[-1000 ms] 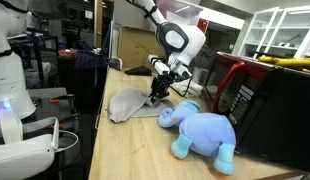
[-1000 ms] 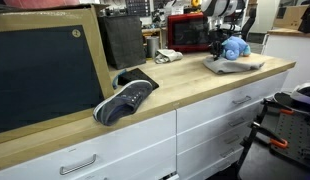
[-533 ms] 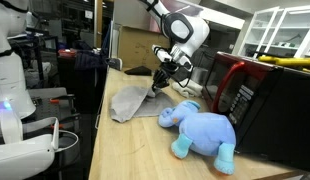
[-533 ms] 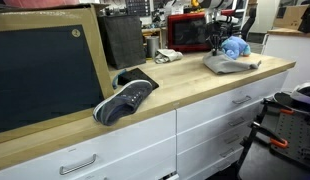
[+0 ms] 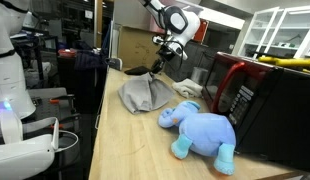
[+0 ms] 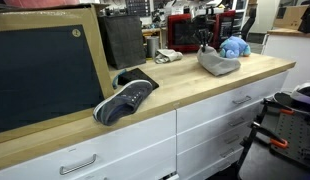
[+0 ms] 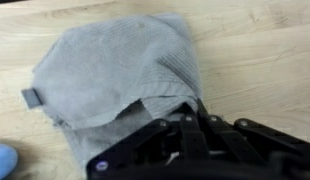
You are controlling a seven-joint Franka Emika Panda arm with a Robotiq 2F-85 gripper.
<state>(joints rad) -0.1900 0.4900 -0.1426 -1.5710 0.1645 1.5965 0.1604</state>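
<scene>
A grey cloth [image 5: 145, 93] lies on the wooden counter, one edge lifted into a peak under my gripper [image 5: 158, 63]. In the wrist view the cloth [image 7: 115, 65] spreads out below, and the black fingers [image 7: 163, 138] are pinched together on a raised fold of it at the bottom of the picture. In an exterior view the cloth [image 6: 217, 64] rests bunched under the gripper [image 6: 204, 42] on the counter's far end. A blue stuffed elephant [image 5: 202, 130] lies on the counter just beside the cloth, apart from the gripper.
A red and black microwave [image 5: 257, 95] stands behind the elephant [image 6: 233, 47]. A dark sneaker [image 6: 126, 99] lies on the wooden counter [image 6: 185, 85], next to a large brown box with a dark panel. A white robot body [image 5: 13, 70] stands off the counter's edge.
The gripper has shut on the cloth's edge and risen, pulling the cloth up from lying flat and dragging it into a bunched, peaked shape.
</scene>
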